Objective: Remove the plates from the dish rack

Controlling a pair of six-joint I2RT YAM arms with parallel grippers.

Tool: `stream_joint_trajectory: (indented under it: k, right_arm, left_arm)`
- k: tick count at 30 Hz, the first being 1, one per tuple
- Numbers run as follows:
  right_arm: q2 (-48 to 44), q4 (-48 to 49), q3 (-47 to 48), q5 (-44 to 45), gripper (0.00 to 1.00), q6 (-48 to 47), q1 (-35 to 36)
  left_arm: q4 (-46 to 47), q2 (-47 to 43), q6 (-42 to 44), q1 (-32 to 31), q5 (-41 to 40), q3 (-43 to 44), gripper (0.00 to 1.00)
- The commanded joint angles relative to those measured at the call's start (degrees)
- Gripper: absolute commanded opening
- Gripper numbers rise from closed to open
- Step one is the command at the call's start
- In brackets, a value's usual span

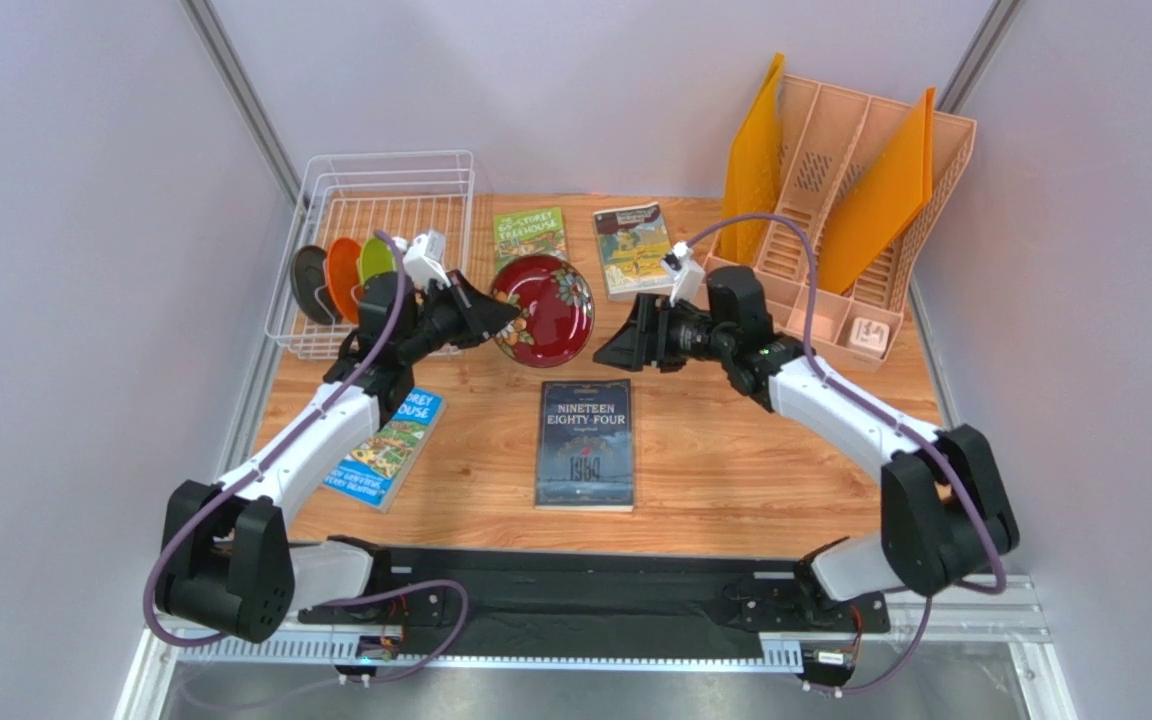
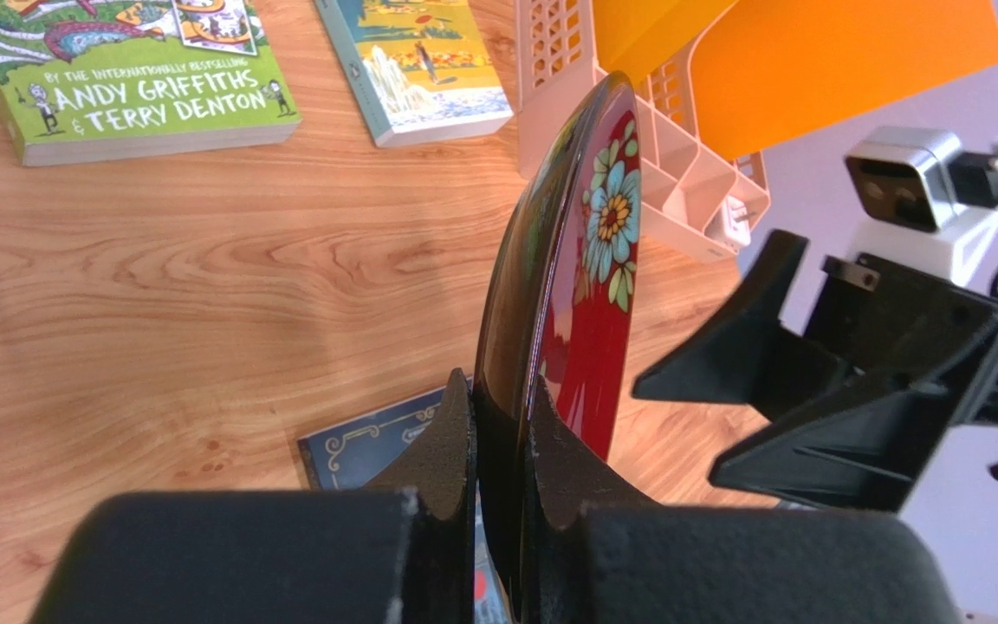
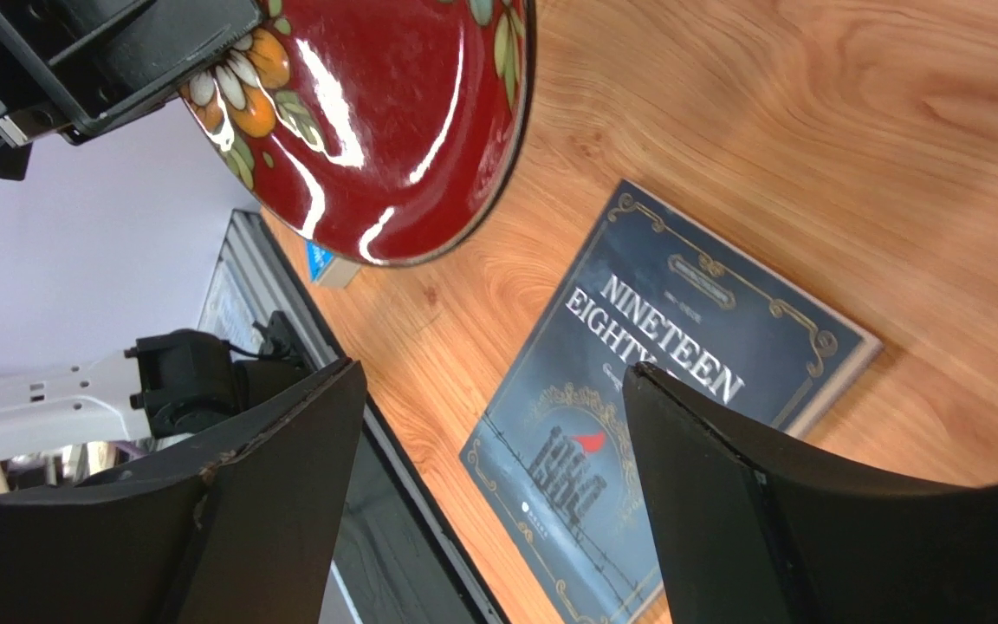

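The dark red floral plate (image 1: 549,311) (image 2: 595,260) (image 3: 374,117) hangs on edge above the table's middle, its rim pinched by my left gripper (image 1: 504,320) (image 2: 498,403), which is shut on it. Just to the plate's right, my right gripper (image 1: 615,342) (image 3: 491,390) faces it, open, with nothing between its fingers. The white wire dish rack (image 1: 417,180) stands at the back left. Three plates stand upright in it: dark teal-grey (image 1: 310,282), orange (image 1: 342,275) and lime green (image 1: 375,258).
A dark "Nineteen Eighty-Four" book (image 1: 584,443) lies under the grippers. A blue book (image 1: 387,446) lies to the left, and a green book (image 1: 530,236) and another book (image 1: 635,248) at the back. A peach slotted organizer (image 1: 853,195) with orange dividers stands back right.
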Motion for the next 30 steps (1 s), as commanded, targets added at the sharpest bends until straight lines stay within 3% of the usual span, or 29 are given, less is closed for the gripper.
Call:
stream_joint_trajectory:
  k: [1,5,9,11,13,14,16,20,24,25,28,30]
  right_arm:
    - [5.89,13.4,5.22,-5.97,0.77,2.76,0.3]
    - [11.08,21.46,7.43,-8.51,0.76,5.13,0.3]
    - [17.5,32.19,9.01,-13.87,0.71,14.24,0.47]
    - [20.65,41.5,8.31,-15.98,0.58,18.3,0.74]
    - [22.6,46.95,8.57,-17.31,0.56,22.95,0.83]
    - [23.3,48.37,8.4,-18.09,0.47,23.85,0.91]
    - [24.19,50.66,7.7,-18.45,0.42,25.35,1.09]
    - [22.26,46.39,6.73,-18.81,0.03,21.78,1.09]
    - [17.61,31.64,6.46,-14.86,0.0,11.58,1.18]
    - [14.73,22.46,6.55,-12.59,0.0,9.03,1.18]
    - [8.66,5.04,8.13,-0.29,0.0,-0.21,1.09]
    - [5.4,1.91,6.39,6.4,0.0,-2.24,0.04]
  left_arm:
    - [6.73,-3.0,-2.2,-0.21,1.91,-0.43,0.0]
    - [7.6,-3.79,-3.26,-0.21,2.79,-1.4,0.0]
    - [8.83,-4.49,-3.7,-0.21,3.14,-2.89,0.0]
    - [9.62,-4.4,-4.31,-0.29,3.49,-3.33,0.0]
    - [9.8,-4.58,-4.4,-0.29,3.41,-3.77,0.0]
    - [10.15,-4.67,-4.4,-0.29,3.32,-3.95,0.0]
    - [10.94,-4.32,-4.49,-0.29,3.49,-4.21,0.0]
    - [11.38,-3.44,-4.31,-0.29,4.2,-4.04,0.0]
    - [10.52,-2.82,-3.09,-0.29,3.59,-3.6,0.02]
    - [9.72,-2.91,-2.47,-0.29,3.15,-3.51,0.39]
    - [6.03,-3.61,1.21,-0.29,0.87,-2.98,0.69]
    - [2.79,-5.01,4.11,-0.29,-2.02,-2.81,0.87]
